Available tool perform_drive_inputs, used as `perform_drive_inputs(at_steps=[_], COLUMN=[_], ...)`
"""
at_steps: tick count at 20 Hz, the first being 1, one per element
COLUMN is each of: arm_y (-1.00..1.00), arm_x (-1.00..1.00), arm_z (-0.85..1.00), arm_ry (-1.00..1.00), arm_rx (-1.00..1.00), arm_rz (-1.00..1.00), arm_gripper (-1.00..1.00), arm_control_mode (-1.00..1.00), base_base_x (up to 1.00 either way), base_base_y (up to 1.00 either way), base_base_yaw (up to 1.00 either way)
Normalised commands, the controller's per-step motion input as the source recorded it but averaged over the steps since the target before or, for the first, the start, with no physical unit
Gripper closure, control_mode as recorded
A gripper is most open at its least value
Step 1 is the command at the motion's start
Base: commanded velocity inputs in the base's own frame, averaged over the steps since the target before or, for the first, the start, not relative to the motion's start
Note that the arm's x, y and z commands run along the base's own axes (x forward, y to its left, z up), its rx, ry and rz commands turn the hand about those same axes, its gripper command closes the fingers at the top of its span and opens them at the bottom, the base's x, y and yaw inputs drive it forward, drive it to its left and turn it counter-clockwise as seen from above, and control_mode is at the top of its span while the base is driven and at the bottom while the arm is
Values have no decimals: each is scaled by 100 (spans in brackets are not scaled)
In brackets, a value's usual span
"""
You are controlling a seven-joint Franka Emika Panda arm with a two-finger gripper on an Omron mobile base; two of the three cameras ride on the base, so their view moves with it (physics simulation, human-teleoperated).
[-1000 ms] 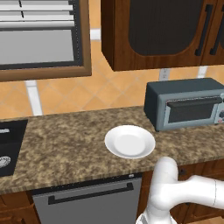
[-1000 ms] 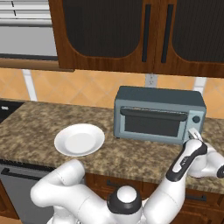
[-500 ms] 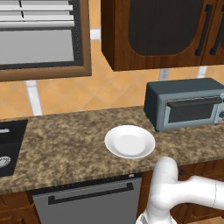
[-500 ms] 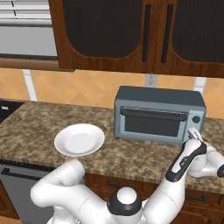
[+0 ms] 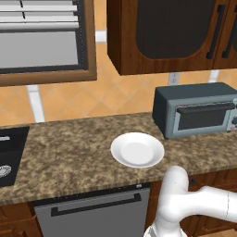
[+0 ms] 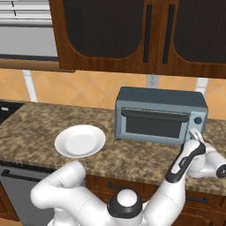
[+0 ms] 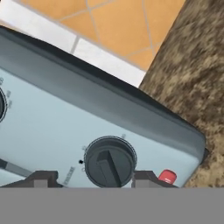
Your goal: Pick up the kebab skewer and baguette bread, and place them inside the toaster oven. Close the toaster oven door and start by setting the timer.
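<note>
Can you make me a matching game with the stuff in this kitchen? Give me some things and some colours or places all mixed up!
Things:
1. white plate
2. toaster oven door
3. timer knob
4. small button

Clues:
A. red, next to the knob
B. shut, dark bar handle along its top
C. bare, on the speckled counter
D. dark, between the end effector tips

Pairs: 1-C, 2-B, 3-D, 4-A

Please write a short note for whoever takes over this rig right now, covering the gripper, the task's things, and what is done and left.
Gripper: open, fingertips either side of the toaster oven's lower dial, by the red button.
Toaster oven door: shut.
White plate: bare on the counter; I cannot tell where the skewer and bread are.
Left: grip and turn the dial to set the timer.
</note>
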Motion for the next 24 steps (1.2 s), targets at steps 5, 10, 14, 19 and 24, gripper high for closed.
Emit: perform_drive_inputs(at_steps=[5,10,14,19,24], arm_y=[0,0,-16,-16,-21], arm_x=[36,39,29,22,11], arm_z=[-1,0,0,3,7], arm_ry=[0,1,3,2,2], arm_rx=[-4,-2,-1,0,0], arm_rz=[-4,-6,-7,-5,-1], arm_gripper=[-100,-100,-100,-100,-100], arm_control_mode=[-100,-100,-100,-100,-100], base_base_x=[0,0,0,0,0], base_base_y=[0,0,0,0,0], base_base_yaw=[0,0,0,0,0])
